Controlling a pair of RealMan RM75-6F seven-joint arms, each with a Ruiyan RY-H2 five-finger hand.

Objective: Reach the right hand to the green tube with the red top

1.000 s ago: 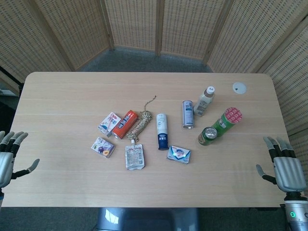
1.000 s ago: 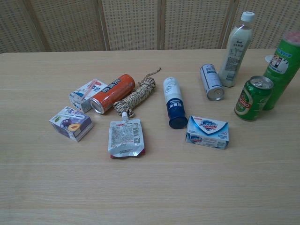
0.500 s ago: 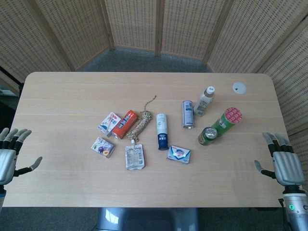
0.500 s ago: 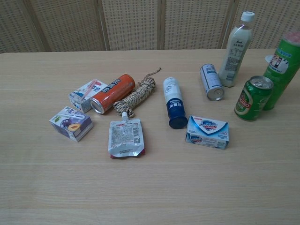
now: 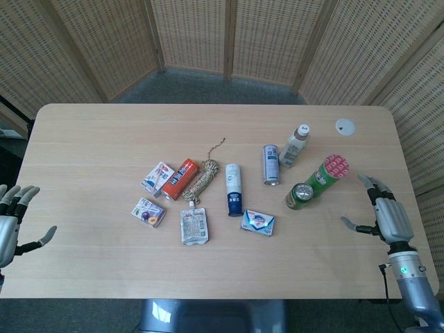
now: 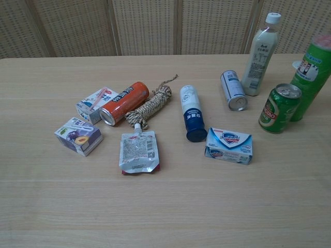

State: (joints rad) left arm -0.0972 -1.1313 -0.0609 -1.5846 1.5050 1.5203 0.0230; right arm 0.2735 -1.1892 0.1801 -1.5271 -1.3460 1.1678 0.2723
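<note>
From the head view, the green tube [image 5: 325,174] with its red top stands upright toward the right edge of the tabletop [image 5: 104,132], just beside a green can [image 5: 300,195] that sits on its near-left side. The right hand [image 5: 382,211] is over the tabletop's right edge, near the tube but apart from it, fingers spread and holding nothing. The left hand [image 5: 10,222] is at the left edge, just off the near-left corner, also released with fingers apart. A pale bottle [image 5: 294,146] stands behind the tube, and a silver can [image 5: 270,164] lies on its side left of that bottle. A blue-and-white bottle [image 5: 234,189] lies near the middle.

From the chest view, neither hand shows. The green tube [image 6: 312,75] stands at the right edge of the frame, touching or nearly touching the green can [image 6: 278,108]. The pale bottle [image 6: 260,53] stands to their left, and a soap packet [image 6: 229,145] lies nearer the front edge.
</note>
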